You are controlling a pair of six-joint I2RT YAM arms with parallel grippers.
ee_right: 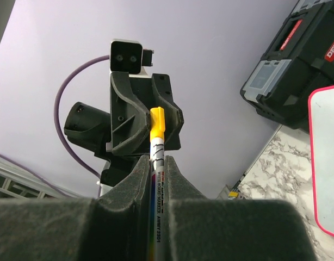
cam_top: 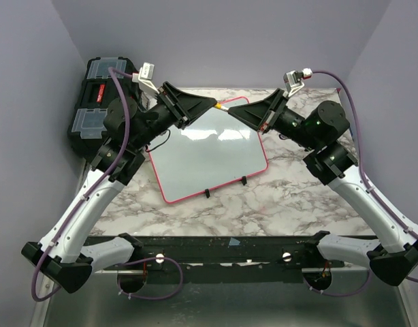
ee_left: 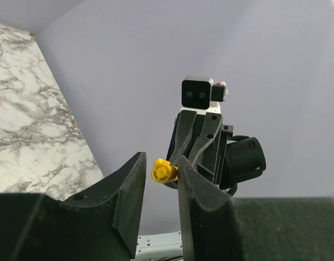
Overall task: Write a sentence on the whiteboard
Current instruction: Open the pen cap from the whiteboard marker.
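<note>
Your right claw (ee_right: 156, 163) is clamped on the marker (ee_right: 158, 182), with its cap (ee_left: 162, 173) aimed at the left claw (ee_left: 161, 163). The left jaws stand apart at the cap, presumably to uncap it. The whiteboard (cam_top: 209, 150) lies flat on the tabletop (cam_top: 297, 204), unmarked. Barrel reads "WHITE BOARD MARKER"; toolbox (ee_right: 297, 60) label is cut off.

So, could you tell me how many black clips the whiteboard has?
2: left clip and right clip, on the near edge of the whiteboard. Its far edge is partly covered; others may be hidden.

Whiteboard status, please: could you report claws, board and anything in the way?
Right claw shut on marker, cap on. Left claw open at the cap. Whiteboard blank. No obstruction seen.
</note>
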